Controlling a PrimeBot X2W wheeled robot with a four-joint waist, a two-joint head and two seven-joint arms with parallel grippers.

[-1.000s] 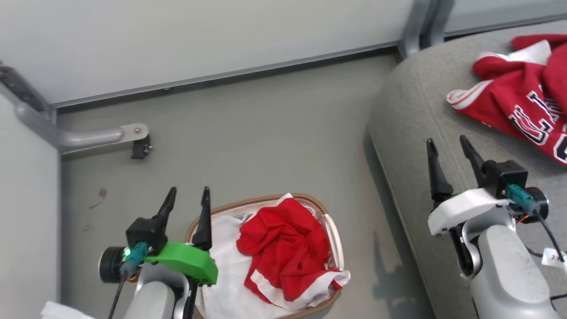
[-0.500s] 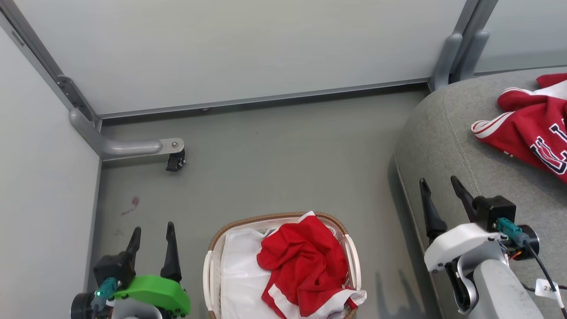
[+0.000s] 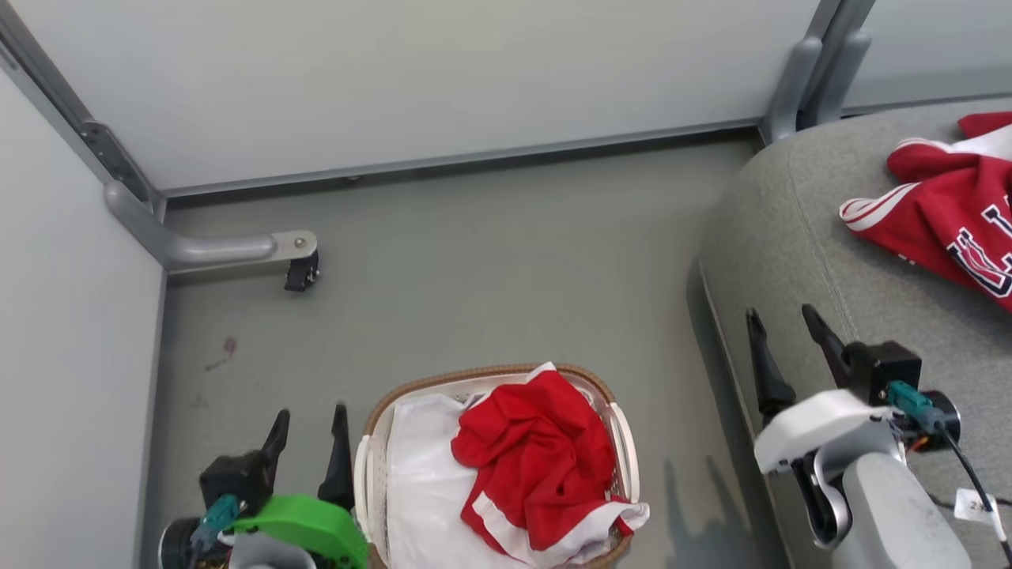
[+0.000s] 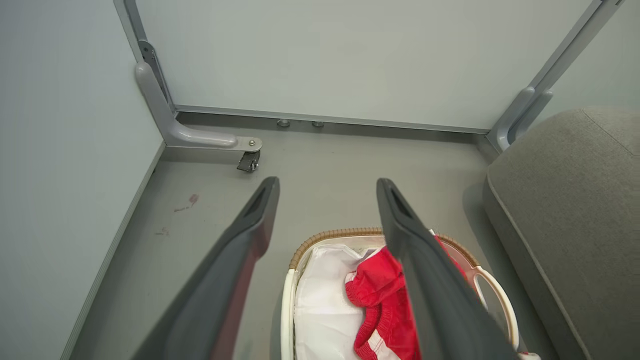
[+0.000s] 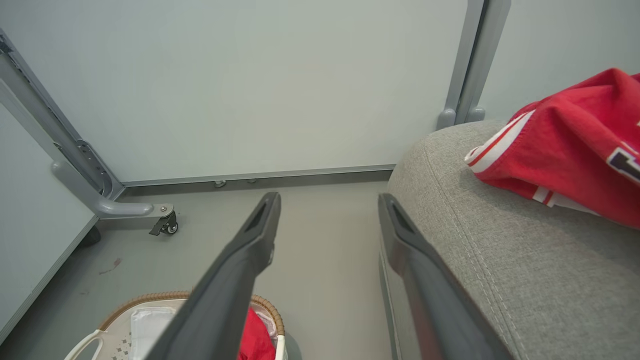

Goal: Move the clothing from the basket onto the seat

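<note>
My left gripper (image 3: 310, 412) is hovering wide open, holding nothing, over the floor (image 3: 474, 276) just beside the basket (image 3: 490, 373). My right gripper (image 3: 779, 313), equally open and empty, is hanging over the couch (image 3: 791, 237) edge nearest the basket. One red jersey (image 3: 538, 454) is lying in the basket on its liner (image 3: 419, 474). A second jersey (image 3: 941, 213) is lying at the couch's right side.

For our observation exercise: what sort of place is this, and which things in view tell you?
Probably a mock home corner in a test space: pale partition panels on a wheeled grey frame enclose a grey floor, with a grey couch and a laundry basket holding red clothing.
</note>
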